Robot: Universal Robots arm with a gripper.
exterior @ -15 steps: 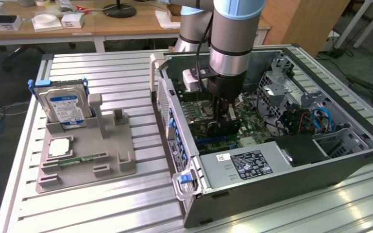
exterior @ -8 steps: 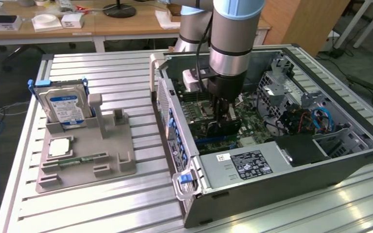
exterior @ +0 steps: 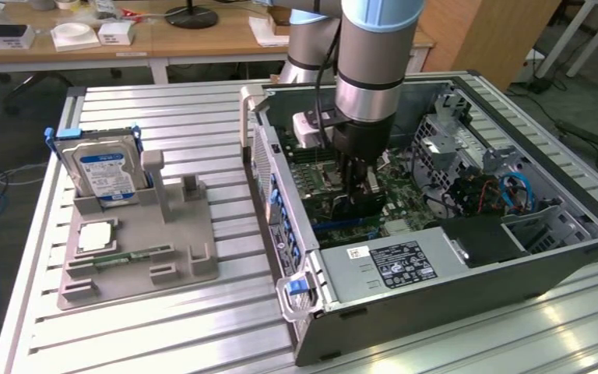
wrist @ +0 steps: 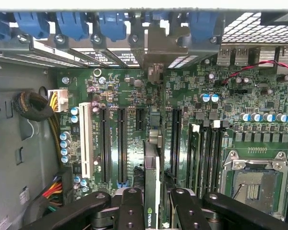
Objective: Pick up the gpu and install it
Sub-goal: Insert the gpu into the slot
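Observation:
My gripper (exterior: 353, 173) reaches down into the open computer case (exterior: 548, 257), over the green motherboard (wrist: 259, 103). It is shut on the gpu (wrist: 151, 163), a thin dark card seen edge-on between the black fingers (wrist: 130, 207). The card stands upright over the motherboard, in line with the long expansion slots (wrist: 121, 143). Its grey metal bracket (wrist: 159, 43) sits against the case's rear openings under the blue clips (wrist: 72, 24). In the exterior view the gpu (exterior: 361, 199) hangs dark below the gripper; whether it touches a slot I cannot tell.
A grey fixture (exterior: 164, 234) on the slatted table holds the silver hard drive (exterior: 107, 167), a green memory stick (exterior: 122, 257) and a processor chip (exterior: 96, 234). Inside the case are the empty processor socket (wrist: 252, 187), the power supply (exterior: 392, 265) and cable bundles (wrist: 33, 105).

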